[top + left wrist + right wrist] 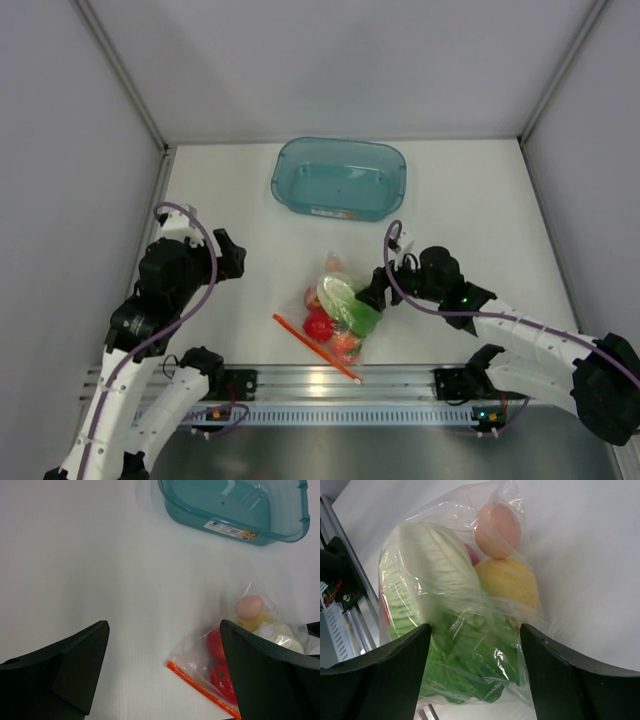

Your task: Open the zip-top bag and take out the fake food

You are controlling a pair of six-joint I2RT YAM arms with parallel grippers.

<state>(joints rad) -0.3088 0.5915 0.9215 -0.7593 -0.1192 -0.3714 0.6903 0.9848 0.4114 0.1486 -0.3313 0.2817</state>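
Note:
The zip-top bag (337, 308) lies on the white table near the front middle, with its orange-red zip strip (316, 348) toward the front left. Inside it I see the lettuce head (432, 575), a pink peach (497, 526), a yellow fruit (509, 582) and red round pieces (220, 672). My right gripper (374, 290) is open, its jaws on either side of the bag's lettuce end (475, 680). My left gripper (229, 258) is open and empty, left of the bag and apart from it. The zip strip (200, 685) shows between its fingers.
A teal translucent bin (339, 177) stands at the back middle and looks empty; it also shows in the left wrist view (235, 507). A metal rail (340, 380) runs along the table's front edge, just in front of the bag. Grey walls enclose the table.

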